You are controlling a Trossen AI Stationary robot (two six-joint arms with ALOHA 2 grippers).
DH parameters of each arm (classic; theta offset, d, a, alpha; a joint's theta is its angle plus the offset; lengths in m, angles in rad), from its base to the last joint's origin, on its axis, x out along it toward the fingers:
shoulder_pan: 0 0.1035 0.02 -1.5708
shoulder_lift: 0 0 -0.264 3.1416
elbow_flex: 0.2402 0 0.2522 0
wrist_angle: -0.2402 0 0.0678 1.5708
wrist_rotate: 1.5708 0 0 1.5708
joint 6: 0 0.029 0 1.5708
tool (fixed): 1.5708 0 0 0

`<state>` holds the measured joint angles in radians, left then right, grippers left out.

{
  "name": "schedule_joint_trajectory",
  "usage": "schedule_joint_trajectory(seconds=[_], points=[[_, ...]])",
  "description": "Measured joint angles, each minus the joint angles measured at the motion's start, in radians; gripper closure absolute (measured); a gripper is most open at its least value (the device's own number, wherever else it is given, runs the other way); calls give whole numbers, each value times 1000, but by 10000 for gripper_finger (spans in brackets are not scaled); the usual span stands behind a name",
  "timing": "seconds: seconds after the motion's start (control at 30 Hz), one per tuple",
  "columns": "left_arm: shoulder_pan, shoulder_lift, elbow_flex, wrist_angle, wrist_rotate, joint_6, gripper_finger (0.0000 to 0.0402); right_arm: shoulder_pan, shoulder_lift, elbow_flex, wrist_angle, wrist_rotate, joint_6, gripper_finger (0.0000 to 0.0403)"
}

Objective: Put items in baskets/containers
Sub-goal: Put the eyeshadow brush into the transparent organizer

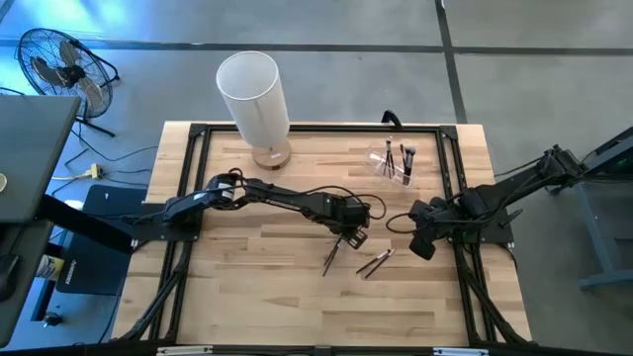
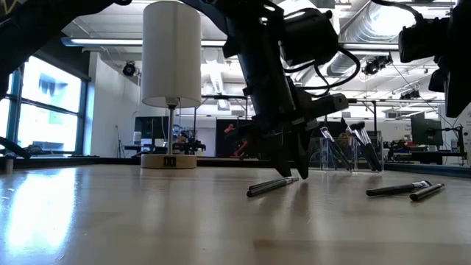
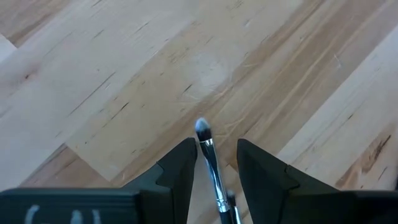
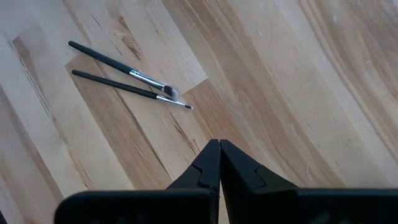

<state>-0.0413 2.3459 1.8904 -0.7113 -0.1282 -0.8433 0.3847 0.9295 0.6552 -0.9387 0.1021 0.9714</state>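
Two thin dark-handled brushes lie flat on the wooden table. My left gripper (image 1: 348,235) is over their bristle ends, pointing down and open. In the left wrist view its fingers (image 3: 180,168) stand on either side of the silvery ferrules (image 3: 212,171) with gaps showing. Two more brushes (image 1: 374,262) lie side by side just to the right and also show as brushes (image 4: 124,78) in the right wrist view. My right gripper (image 4: 219,149) hovers shut to their right. The tall white cylinder (image 1: 253,94) stands on its tan base at the far edge. The clear holder (image 1: 396,163) has several brushes standing in it.
A black frame (image 1: 188,138) runs around the table top. Bare wood lies toward the near edge and the left. In the low view the cylinder (image 2: 171,51) stands left of centre and the clear holder (image 2: 353,151) stands behind the left gripper.
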Motion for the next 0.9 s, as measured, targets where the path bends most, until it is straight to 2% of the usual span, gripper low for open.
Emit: schedule_joint_trajectory(seconds=[0.37,0.77,0.9], points=[[-2,4,-3,14,-81,-25,280,0,0,0,1,0,-8,402],[0,5,-3,15,-118,-26,280,0,0,0,1,0,-11,402],[2,5,-4,10,-116,-26,307,0,0,0,1,0,-11,401]])
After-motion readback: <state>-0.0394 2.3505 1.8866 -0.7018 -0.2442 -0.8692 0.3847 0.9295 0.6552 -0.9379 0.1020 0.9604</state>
